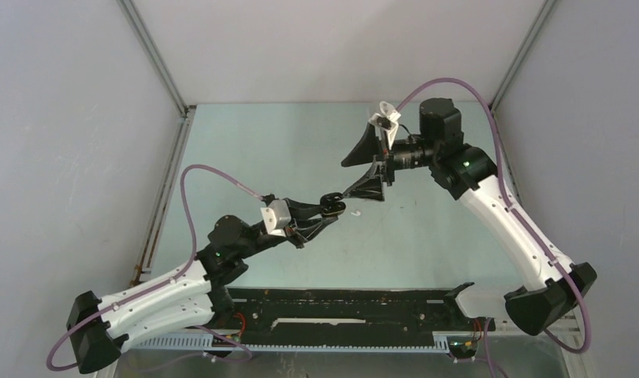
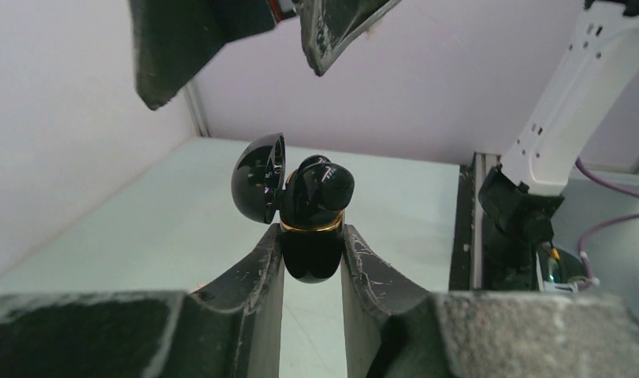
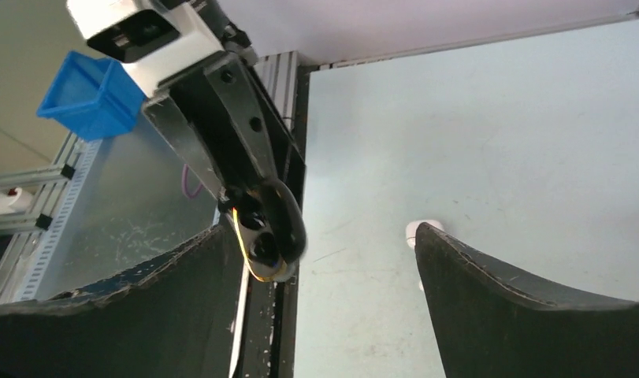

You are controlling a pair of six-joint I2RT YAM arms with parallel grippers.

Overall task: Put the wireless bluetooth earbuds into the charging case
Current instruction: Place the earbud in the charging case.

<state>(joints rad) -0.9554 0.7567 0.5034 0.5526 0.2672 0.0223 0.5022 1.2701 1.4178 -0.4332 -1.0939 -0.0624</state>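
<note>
A glossy black charging case (image 2: 310,253) with a gold rim is held above the table, my left gripper (image 2: 312,232) shut on its lower half. Its lid (image 2: 259,179) stands open toward the back. A black earbud (image 2: 325,183) sits in the case's top, sticking up above the rim. My right gripper (image 1: 347,179) hangs just beyond the case (image 1: 330,206) with its jaws wide open and nothing between them; its fingers (image 2: 186,43) show at the top of the left wrist view. A small white scrap (image 3: 416,231) lies on the table, partly behind the right finger.
A blue bin (image 3: 91,94) stands beyond the table's left side in the right wrist view. A black rail (image 1: 347,307) runs along the near edge between the arm bases. Metal frame posts (image 1: 154,55) rise at the back corners.
</note>
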